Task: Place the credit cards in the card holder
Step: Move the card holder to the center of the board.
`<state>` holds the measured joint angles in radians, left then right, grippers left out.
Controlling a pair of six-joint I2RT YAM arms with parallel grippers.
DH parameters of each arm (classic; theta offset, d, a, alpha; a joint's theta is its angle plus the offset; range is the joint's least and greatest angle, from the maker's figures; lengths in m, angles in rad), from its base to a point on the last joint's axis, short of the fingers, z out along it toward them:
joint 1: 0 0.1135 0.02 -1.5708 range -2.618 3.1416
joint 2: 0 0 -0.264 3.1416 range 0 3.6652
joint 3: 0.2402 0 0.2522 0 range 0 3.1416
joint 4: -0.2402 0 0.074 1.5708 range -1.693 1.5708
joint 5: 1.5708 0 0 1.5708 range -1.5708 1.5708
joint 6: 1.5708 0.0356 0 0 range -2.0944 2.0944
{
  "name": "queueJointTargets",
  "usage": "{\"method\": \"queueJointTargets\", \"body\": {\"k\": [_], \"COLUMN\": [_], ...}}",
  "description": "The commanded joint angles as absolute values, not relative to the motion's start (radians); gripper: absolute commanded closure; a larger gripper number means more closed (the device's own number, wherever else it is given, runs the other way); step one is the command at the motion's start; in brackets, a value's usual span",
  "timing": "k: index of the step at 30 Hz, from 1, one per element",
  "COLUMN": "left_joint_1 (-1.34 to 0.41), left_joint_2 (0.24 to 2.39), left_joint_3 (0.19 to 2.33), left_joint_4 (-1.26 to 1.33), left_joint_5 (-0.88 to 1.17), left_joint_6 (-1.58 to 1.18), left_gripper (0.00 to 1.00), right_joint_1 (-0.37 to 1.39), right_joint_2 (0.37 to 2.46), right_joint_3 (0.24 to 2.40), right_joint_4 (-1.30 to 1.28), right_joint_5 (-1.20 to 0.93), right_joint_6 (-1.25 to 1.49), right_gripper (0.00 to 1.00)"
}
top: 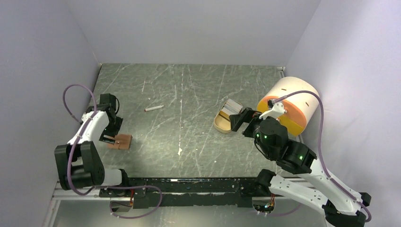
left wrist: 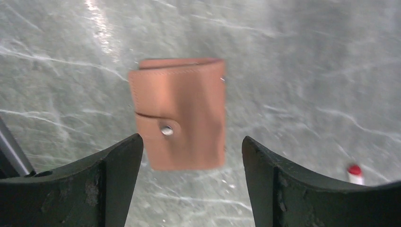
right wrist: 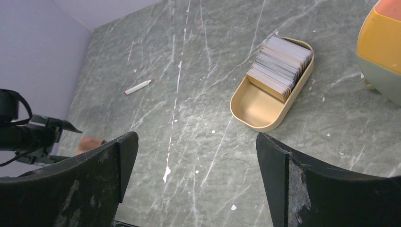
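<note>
The card holder [left wrist: 182,113], a reddish-brown leather wallet folded shut with its metal snap fastened, lies flat on the table at the near left [top: 124,141]. My left gripper [left wrist: 191,144] hovers over its left edge, open, with the wallet's left part between the fingers and touching neither. In the top view that left gripper [top: 110,138] sits just left of the wallet. The credit cards [right wrist: 280,66] stand as a whitish stack in the far end of a tan tray [right wrist: 255,106]. My right gripper [right wrist: 196,142] is open and empty, held above the table short of the tray [top: 221,124].
A big cream-and-orange cylinder [top: 289,104] lies at the right, close behind the right arm. A small white stick with a red tip [top: 154,108] lies mid-table. Walls close in the table on the left, back and right.
</note>
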<state>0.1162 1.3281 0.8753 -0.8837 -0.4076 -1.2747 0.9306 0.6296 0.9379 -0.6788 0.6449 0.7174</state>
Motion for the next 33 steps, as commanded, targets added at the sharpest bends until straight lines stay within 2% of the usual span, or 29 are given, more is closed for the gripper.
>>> {"method": "queueJointTargets", "body": {"k": [1, 6, 8, 10, 14, 22, 28, 33], "left_joint_1": [0.186, 0.186, 0.186, 0.186, 0.160, -0.179, -0.451, -0.610], "left_joint_2": [1.411, 1.499, 1.527, 1.537, 1.527, 1.502, 1.545, 1.576], "left_joint_3": [0.847, 0.829, 0.818, 0.796, 0.763, 0.782, 0.911, 1.037], "left_joint_4": [-0.852, -0.791, -0.780, -0.737, -0.683, -0.709, -0.718, -0.647], "left_joint_5": [-0.388, -0.345, -0.323, -0.277, -0.198, -0.113, -0.089, -0.055], "left_joint_6": [-1.228, -1.198, -1.185, -1.143, -1.108, -1.237, -1.322, -1.256], "left_gripper": [0.19, 0.21, 0.27, 0.38, 0.40, 0.43, 0.43, 0.35], "right_joint_1": [0.925, 0.926, 0.925, 0.925, 0.925, 0.925, 0.925, 0.926], "right_joint_2": [0.616, 0.622, 0.621, 0.622, 0.628, 0.652, 0.667, 0.685], "right_joint_3": [0.939, 0.948, 0.945, 0.942, 0.942, 0.936, 0.931, 0.931], "right_joint_4": [-0.655, -0.664, -0.660, -0.655, -0.647, -0.633, -0.640, -0.655], "right_joint_5": [0.662, 0.669, 0.674, 0.673, 0.666, 0.661, 0.655, 0.645], "right_joint_6": [0.696, 0.692, 0.690, 0.688, 0.688, 0.695, 0.707, 0.718], "right_gripper": [0.00, 0.00, 0.00, 0.00, 0.00, 0.00, 0.00, 0.00]}}
